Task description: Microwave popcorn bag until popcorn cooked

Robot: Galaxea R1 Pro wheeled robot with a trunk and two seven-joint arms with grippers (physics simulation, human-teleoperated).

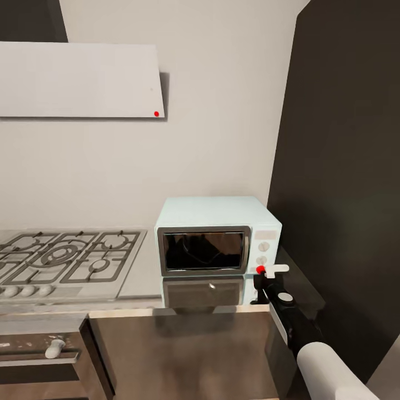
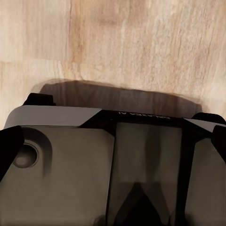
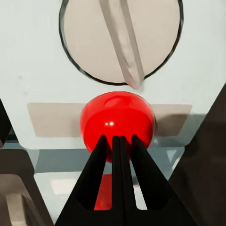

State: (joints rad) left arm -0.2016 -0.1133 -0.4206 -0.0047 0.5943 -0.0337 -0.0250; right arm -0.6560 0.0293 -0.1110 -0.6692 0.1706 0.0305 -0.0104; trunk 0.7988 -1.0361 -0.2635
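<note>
Right wrist view: gripper fingers pressed together against the microwave's red button; head view: microwave's dark glass hides its inside.

Left gripper's state cannot be told.

Right arm: black boxy link with white round cap on top and pale side strip; white rounded tubular forearm segment nearer camera. Right gripper: two black tapered wedge-shaped fingers, matte. Left gripper: dark grey-black housing with pale grey angled panel, round recess, faint lettering along edge, black rounded corner pieces.
</note>
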